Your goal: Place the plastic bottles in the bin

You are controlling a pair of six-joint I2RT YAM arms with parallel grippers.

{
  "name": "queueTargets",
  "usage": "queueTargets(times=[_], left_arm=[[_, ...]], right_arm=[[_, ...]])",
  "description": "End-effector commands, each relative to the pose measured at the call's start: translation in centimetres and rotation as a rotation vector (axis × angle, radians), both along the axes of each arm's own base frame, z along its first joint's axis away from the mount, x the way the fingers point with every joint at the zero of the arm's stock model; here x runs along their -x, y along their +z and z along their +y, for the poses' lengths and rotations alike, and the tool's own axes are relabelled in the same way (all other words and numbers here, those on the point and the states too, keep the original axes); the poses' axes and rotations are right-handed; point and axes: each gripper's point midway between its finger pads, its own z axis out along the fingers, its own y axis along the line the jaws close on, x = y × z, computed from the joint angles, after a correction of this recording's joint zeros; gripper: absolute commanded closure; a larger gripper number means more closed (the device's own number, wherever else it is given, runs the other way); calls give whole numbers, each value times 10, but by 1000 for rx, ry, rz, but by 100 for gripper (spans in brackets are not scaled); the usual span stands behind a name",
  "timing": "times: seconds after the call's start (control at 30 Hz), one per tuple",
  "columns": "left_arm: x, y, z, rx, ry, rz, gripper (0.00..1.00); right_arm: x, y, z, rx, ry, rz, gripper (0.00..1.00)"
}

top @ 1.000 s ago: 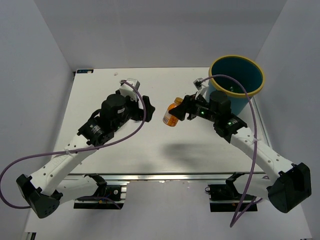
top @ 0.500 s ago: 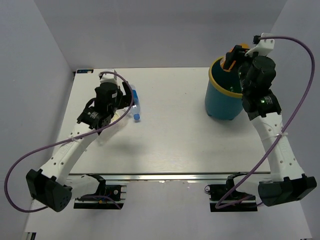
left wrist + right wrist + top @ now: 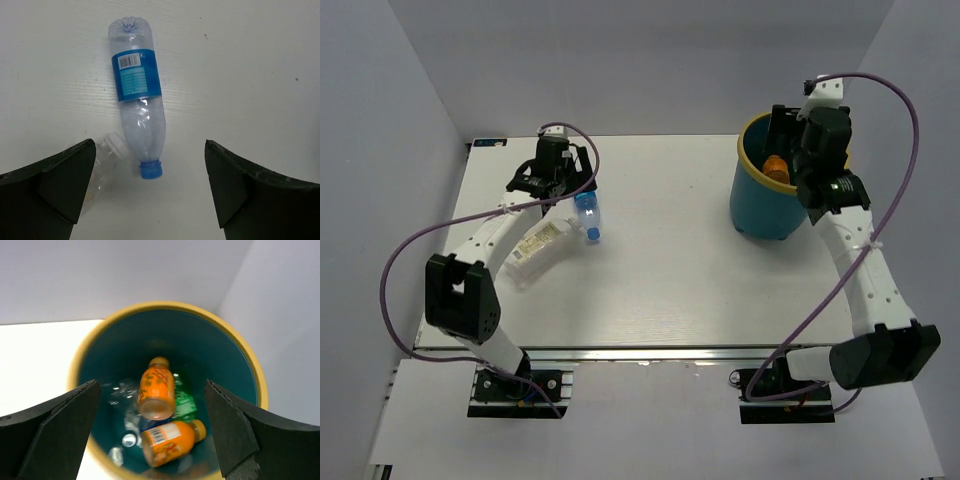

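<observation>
My R end effector [image 3: 151, 386]: fully open, empty, over bin [image 3: 760, 205], upper right. L end effector [image 3: 150, 143]: open, empty, above blue-label bottle [image 3: 136, 75] on worktop [image 3: 250, 75].

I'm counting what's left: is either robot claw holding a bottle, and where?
Nothing is held. The left gripper is open above the blue-labelled bottle; the right gripper is open over the bin.

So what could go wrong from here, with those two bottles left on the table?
The blue-label bottle lies on its side below the open left claw, so it might roll or slip out as the fingers close. The white-label bottle lies close beside its neck, and the claw could nudge or catch that one too. The open right claw hangs just over the bin, so pulling away carelessly might bump its yellow rim.
</observation>
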Motion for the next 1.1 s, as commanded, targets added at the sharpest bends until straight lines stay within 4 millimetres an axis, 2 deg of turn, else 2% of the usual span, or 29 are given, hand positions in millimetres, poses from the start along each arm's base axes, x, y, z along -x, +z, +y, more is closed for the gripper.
queueTargets(times=[0.0, 0.03, 0.07, 0.1, 0.13, 0.17, 0.23, 0.27, 0.3, 0.33, 0.43, 0.47, 0.57, 0.6, 0.7, 0.73, 0.8, 0.83, 0.87, 0.97, 1.0, 1.07], left_arm=[[-27, -2, -6, 24, -12, -23, 2], [-34, -8, -8, 17, -16, -18, 2], [-39, -16, -9, 6, -19, -3, 2], [-43, -24, -9, -7, -19, 20, 2], [-57, -38, -11, -26, -11, 41, 2], [-63, -45, -6, -52, 12, 54, 2], [-74, -67, -4, -91, 31, 103, 2], [-78, -74, -2, -102, 51, 108, 2], [-82, -81, 0, -115, 63, 111, 2], [-87, -94, 1, -129, 74, 134, 2], [-95, -115, 1, -161, 82, 174, 3], [-93, -120, 3, -172, 84, 195, 5], [-95, -124, -1, -160, 76, 202, 15], [-95, -124, -7, -133, 59, 204, 28], [-96, -102, -24, -43, 18, 150, 46], [-102, -89, -32, 5, 18, 96, 49], [-93, -62, -51, 104, -33, 36, 57], [-95, -43, -64, 165, -44, -31, 58], [-84, -25, -68, 199, -49, -71, 60], [-71, 15, -88, 315, -32, -175, 62], [-54, 33, -99, 369, -36, -203, 62], [-43, 57, -105, 405, 12, -289, 62]], right_arm=[[37, 64, 20, -50, 157, -173, 11], [44, 65, 24, -74, 181, -179, 11], [48, 50, 33, -86, 229, -154, 11], [62, 58, 35, -103, 252, -183, 11], [68, 59, 38, -145, 264, -199, 11], [71, 42, 44, -161, 294, -172, 11], [89, 42, 50, -201, 335, -201, 11], [90, 26, 57, -219, 375, -180, 11], [99, 25, 62, -233, 405, -190, 11], [103, 12, 74, -244, 474, -163, 11], [113, 2, 89, -249, 570, -117, 11], [116, -4, 91, -246, 587, -78, 11], [127, -6, 104, -268, 667, -50, 11], [128, -9, 107, -279, 685, -48, 11], [138, -19, 130, -351, 815, -13, 11], [150, -22, 144, -381, 915, 9, 11], [154, -32, 159, -435, 987, 44, 11], [158, -35, 167, -448, 1018, 58, 11], [157, -38, 172, -456, 1024, 66, 11], [159, -49, 188, -458, 1037, 102, 11], [156, -51, 191, -458, 1019, 101, 11], [162, -59, 211, -460, 1056, 126, 11]])
